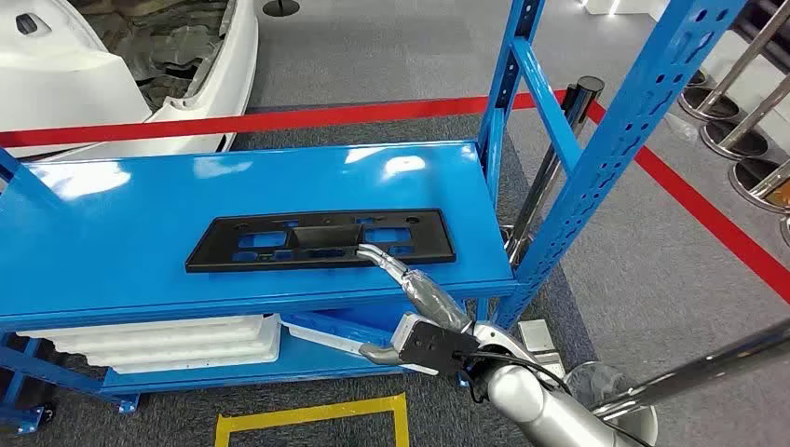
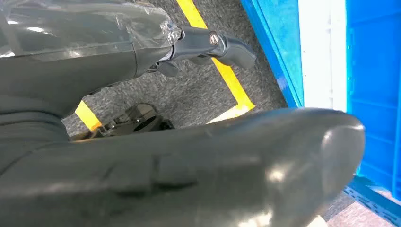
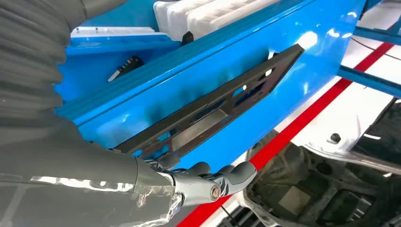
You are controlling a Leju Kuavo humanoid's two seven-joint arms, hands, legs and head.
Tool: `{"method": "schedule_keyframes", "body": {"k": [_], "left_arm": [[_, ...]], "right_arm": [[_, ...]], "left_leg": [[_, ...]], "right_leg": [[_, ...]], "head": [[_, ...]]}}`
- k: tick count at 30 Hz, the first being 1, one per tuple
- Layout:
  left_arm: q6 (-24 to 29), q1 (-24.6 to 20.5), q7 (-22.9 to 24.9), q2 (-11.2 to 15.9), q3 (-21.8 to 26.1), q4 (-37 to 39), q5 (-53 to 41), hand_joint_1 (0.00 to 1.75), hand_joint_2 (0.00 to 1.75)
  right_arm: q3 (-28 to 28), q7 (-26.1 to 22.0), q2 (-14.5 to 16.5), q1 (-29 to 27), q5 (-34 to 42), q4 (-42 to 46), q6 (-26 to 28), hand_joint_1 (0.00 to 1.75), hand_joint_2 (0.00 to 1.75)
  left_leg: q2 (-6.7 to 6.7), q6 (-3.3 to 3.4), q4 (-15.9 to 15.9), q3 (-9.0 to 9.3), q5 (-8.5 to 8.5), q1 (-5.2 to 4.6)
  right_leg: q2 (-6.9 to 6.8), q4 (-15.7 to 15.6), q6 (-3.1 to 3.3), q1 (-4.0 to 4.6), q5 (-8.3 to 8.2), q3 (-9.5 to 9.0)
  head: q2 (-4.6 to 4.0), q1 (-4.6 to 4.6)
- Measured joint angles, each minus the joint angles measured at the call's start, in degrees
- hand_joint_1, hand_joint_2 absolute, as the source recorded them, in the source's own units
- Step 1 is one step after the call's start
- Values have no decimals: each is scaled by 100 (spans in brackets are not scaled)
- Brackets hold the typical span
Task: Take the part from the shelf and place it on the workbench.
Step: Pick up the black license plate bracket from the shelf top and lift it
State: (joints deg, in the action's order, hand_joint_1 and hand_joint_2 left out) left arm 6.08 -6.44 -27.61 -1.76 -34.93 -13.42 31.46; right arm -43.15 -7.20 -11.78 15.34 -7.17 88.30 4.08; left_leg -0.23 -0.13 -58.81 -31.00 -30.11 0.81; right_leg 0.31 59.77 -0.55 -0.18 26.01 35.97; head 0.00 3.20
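Observation:
The part (image 1: 279, 240) is a flat black plate with several cut-outs, lying on the blue shelf's upper board (image 1: 112, 233). My right hand (image 1: 410, 284) reaches up from below the shelf's front edge, and its fingertips (image 1: 371, 251) touch the plate's front edge near its middle recess. In the right wrist view the plate (image 3: 227, 94) runs away from the hand (image 3: 198, 182); the fingers are stretched out beside the plate's near end, not closed on it. My left hand (image 2: 208, 42) hangs over the floor with its thumb out and nothing in it.
A white ribbed tray (image 1: 158, 340) lies on the lower shelf board. Blue uprights (image 1: 615, 158) stand at the shelf's right end. Behind the shelf run a red barrier belt (image 1: 279, 119) and a white car body (image 1: 112, 65). Yellow floor marking (image 1: 307, 414) lies in front; chrome stanchions (image 1: 745, 121) stand right.

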Motion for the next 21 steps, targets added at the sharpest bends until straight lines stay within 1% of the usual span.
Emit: {"method": "schedule_keyframes", "body": {"k": [2, 4, 5, 6, 7, 8, 9, 10, 11, 12, 13, 14, 15, 16, 17, 19, 20, 21], "left_arm": [[0, 0, -3, -2, -2, 0, 5, 0, 0], [1, -5, -8, -4, -5, -3, 15, 0, 0], [2, -14, -9, -5, -9, -5, 20, 0, 0], [3, -27, -8, -6, -15, -8, 25, 0, 0], [9, -37, -6, -8, -25, -9, 30, 0, 0], [15, -45, 0, -11, -36, -13, 33, 0, 0], [23, -45, 8, -14, -50, -16, 34, 0, 0], [31, -43, 17, -16, -67, -19, 36, 0, 0], [37, -42, 26, -16, -83, -22, 39, 0, 0], [45, -44, 32, -16, -98, -25, 44, 0, 0], [50, -47, 36, -16, -112, -27, 51, 0, 0], [56, -52, 39, -16, -123, -29, 66, 0, 0], [60, -57, 42, -17, -132, -33, 81, 0, 0], [63, -59, 43, -18, -140, -36, 97, 0, 0], [67, -61, 44, -19, -146, -39, 116, 0, 0], [85, -62, 44, -23, -159, -48, 149, 0, 0], [97, -69, 44, -26, -166, -55, 174, 0, 0], [108, -78, 44, -30, -174, -63, 197, 0, 0]], "right_arm": [[1, 11, -3, -3, -3, 0, -8, 0, 175], [2, 36, -8, -5, -9, 2, -24, 0, 175], [3, 53, -10, -2, -9, 4, -33, 0, 175], [3, 70, -10, -1, -7, 5, -42, 0, 175], [2, 88, -9, -3, -2, 5, -53, 0, 175], [1, 104, -9, -7, 5, 5, -63, 0, 175], [1, 118, -9, -15, 10, 4, -72, 0, 175], [0, 128, -9, -24, 13, 4, -78, 0, 175], [0, 142, -9, -31, 14, 4, -79, 0, 175], [0, 154, -9, -37, 10, 5, -79, 0, 175], [0, 167, -9, -39, 5, 5, -78, 0, 175], [0, 183, -9, -38, 1, 6, -78, 0, 175], [0, 196, -9, -37, -1, 7, -78, 0, 175], [0, 207, -9, -37, 10, 7, -78, 0, 175], [0, 215, -9, -37, 28, 7, -78, 0, 175], [0, 217, -10, -35, 57, 5, -73, 0, 175], [0, 217, -11, -29, 52, 3, -69, 0, 175], [0, 219, -14, -19, 33, 0, -63, 0, 175]], "left_leg": [[0, -28, 22, 8, -2, 6], [-2, -93, 25, 40, -40, 11], [-2, -123, -62, 23, -102, 10], [-2, -150, -269, -60, -216, 11], [1, -169, -599, -219, -368, 16], [2, -185, -996, -440, -524, 15], [3, -196, -1356, -657, -629, 16], [3, -197, -1565, -806, -634, 17], [3, -191, -1549, -848, -515, 17], [3, -175, -1311, -778, -297, 15], [2, -152, -924, -633, -36, 11], [1, -123, -552, -486, 153, 1], [0, -95, -266, -376, 266, -11], [-2, -69, -106, -322, 301, -25], [-3, -45, -64, -312, 275, -40], [0, 5, -5, -289, 282, -26], [5, 36, 28, -263, 288, -11], [12, 66, 61, -236, 297, 8]], "right_leg": [[8, -9, 17, 8, 15, 3], [19, -66, 57, -11, 26, -33], [19, -97, 82, -26, 32, -67], [14, -125, 105, -44, 36, -104], [7, -135, 128, -45, 50, -133], [1, -136, 149, -40, 69, -152], [-1, -135, 161, -33, 88, -170], [2, -132, 167, -26, 109, -193], [9, -130, 167, -22, 133, -222], [17, -126, 161, -19, 161, -262], [24, -122, 151, -18, 193, -305], [28, -114, 135, -8, 224, -338], [33, -104, 114, -2, 249, -353], [37, -99, 92, 2, 265, -356], [40, -100, 68, 4, 272, -351], [40, -100, 13, -1, 296, -362], [35, -34, -16, -3, 349, -347], [30, 134, -47, -5, 453, -278]], "head": [[0, -4], [0, -14], [0, -34], [0, -70], [0, -112], [0, -156], [0, -188], [0, -207], [0, -222], [0, -238], [0, -255], [0, -272], [0, -288], [0, -296], [0, -298], [0, -293], [0, -279], [0, -253]]}}
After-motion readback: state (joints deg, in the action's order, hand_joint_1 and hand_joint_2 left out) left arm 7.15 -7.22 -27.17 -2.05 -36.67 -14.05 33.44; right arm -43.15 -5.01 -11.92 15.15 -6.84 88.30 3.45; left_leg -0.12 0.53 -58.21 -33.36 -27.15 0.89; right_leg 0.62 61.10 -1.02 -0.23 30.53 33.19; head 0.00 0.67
